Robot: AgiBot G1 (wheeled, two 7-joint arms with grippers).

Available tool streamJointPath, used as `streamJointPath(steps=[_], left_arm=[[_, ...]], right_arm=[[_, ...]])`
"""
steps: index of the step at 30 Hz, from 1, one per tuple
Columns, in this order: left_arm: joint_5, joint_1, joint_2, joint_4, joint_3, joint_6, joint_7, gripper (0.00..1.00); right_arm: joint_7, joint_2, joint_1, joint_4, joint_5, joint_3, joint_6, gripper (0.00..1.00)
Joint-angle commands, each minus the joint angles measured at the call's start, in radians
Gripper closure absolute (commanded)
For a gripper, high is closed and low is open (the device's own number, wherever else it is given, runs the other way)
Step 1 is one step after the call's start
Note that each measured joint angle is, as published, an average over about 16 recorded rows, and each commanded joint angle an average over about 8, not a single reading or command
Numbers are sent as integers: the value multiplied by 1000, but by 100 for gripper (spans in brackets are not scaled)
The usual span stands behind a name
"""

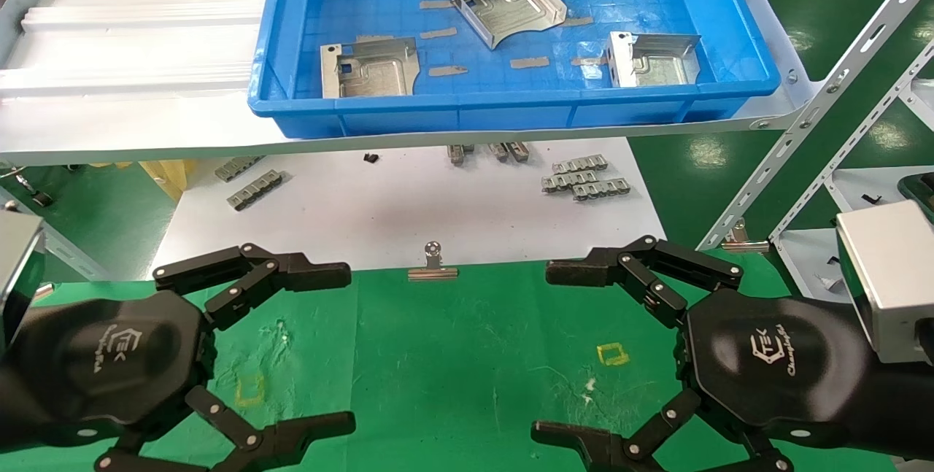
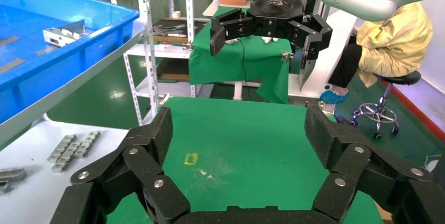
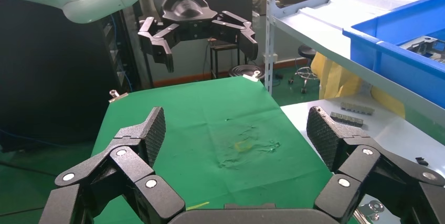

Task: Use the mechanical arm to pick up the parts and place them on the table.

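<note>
Three silver parts lie in the blue tray (image 1: 511, 111) on the raised shelf: one at the left (image 1: 370, 67), one at the back middle (image 1: 507, 1), one at the right (image 1: 653, 60). One part also shows in the left wrist view (image 2: 65, 32). My left gripper (image 1: 343, 349) is open and empty, low over the left of the green table (image 1: 452, 355). My right gripper (image 1: 549, 352) is open and empty over the right of the table. Each wrist view shows only green cloth between its own fingers (image 2: 239, 129) (image 3: 236, 129).
Grey toothed clip strips (image 1: 584, 176) (image 1: 252, 187) lie on the white sheet under the shelf. A binder clip (image 1: 433, 264) holds the cloth's far edge. Yellow square outlines (image 1: 613, 354) (image 1: 250, 389) mark the cloth. A slotted metal frame (image 1: 839, 93) rises at the right. A seated person (image 2: 388, 40) is beyond.
</note>
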Motion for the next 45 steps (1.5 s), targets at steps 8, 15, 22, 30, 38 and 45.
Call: streamJointPath(steps=[8,15,22,30,38,45], left_arm=[[0,0,0,0,0,0,0,100],[0,0,0,0,0,0,0,100],[0,0,0,0,0,0,0,100],[0,0,0,1,1,0,1,100],[-1,-1,0,1,1,0,1,100],[-1,-1,0,1,2,0,1,100]], right_arm=[[0,0,0,0,0,0,0,0],[0,0,0,0,0,0,0,0],[-1,-1,1,0,0,0,1,0],[11,-47,55,7,-47,1,116,0],[130,-195,281,-60,-297,-99,375,0],[263,-401,568,-265,-619,-262,533,0]])
